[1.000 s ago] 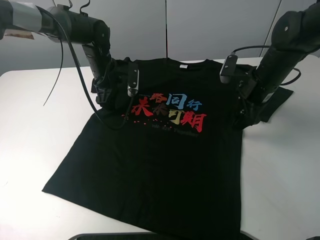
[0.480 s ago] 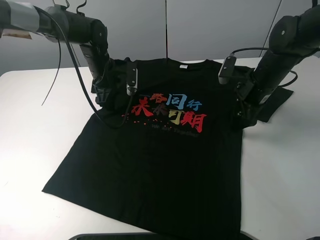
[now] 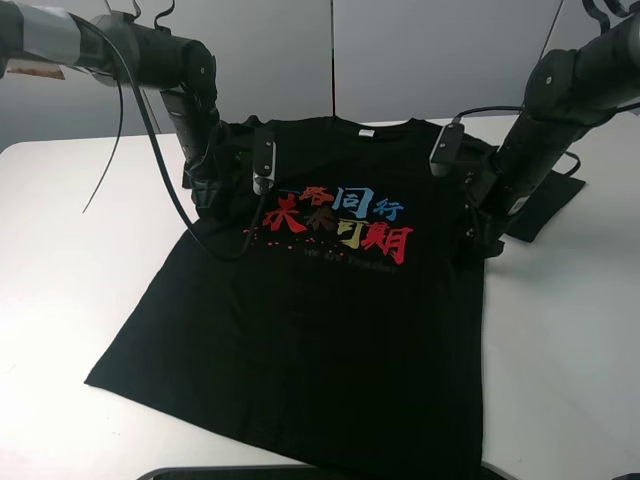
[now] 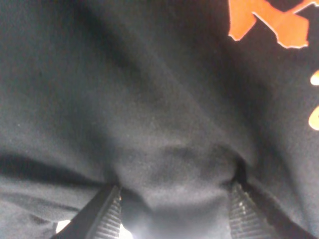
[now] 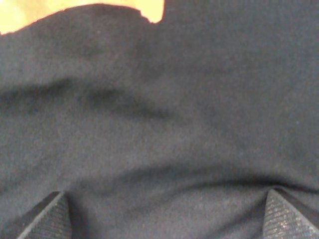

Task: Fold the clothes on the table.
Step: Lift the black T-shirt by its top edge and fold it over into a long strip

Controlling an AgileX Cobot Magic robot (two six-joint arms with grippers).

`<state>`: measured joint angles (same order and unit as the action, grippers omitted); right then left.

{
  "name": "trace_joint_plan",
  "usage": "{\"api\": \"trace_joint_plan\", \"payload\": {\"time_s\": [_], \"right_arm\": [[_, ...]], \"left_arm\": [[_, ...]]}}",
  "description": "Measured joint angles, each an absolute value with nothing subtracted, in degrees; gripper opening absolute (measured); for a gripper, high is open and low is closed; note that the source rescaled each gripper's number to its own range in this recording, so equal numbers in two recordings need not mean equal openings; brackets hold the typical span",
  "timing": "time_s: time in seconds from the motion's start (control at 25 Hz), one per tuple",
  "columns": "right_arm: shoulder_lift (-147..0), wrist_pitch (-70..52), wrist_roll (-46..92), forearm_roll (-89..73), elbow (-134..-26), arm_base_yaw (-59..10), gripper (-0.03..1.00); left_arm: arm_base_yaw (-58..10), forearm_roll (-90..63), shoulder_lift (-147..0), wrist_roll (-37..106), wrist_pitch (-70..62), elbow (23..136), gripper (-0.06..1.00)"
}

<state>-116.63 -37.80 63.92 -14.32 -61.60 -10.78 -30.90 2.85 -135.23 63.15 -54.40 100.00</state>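
Left gripper [image 4: 174, 219] is down on the T-shirt's [image 3: 320, 330] shoulder on that side, jaws about halfway in with a hump of black cloth bunched between them. The shirt lies print-up, spread across the middle of the white table [image 3: 60, 260]. Right gripper [image 5: 164, 219] sits on the other shoulder by the sleeve, jaws spread wide on flat cloth.

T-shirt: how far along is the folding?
Done: nothing folded; the T-shirt lies flat, print up, on the table. In hand: the left hand and right hand, both open, press on the cloth near its shoulders, fabric bunched inside the left one. Left: the grasp and every fold.
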Motion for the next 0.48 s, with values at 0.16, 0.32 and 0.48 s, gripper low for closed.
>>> {"api": "trace_joint_plan", "payload": {"time_s": [0.16,0.32,0.48], "right_arm": [[-117.5,-37.8,63.9,-14.4,-62.0,-10.8,0.83],[-118.7,-37.2,63.2,-13.8,-62.4,-10.8,0.67],[-119.1,-37.2,62.7,-12.7,-62.8,-10.7,0.45]], "left_arm": [[-30.9,2.8,-135.2,63.2,-54.3,100.0,0.65],[-30.9,2.8,-135.2,63.2,-54.3,100.0,0.65],[-30.9,2.8,-135.2,63.2,-54.3,100.0,0.65]]}}
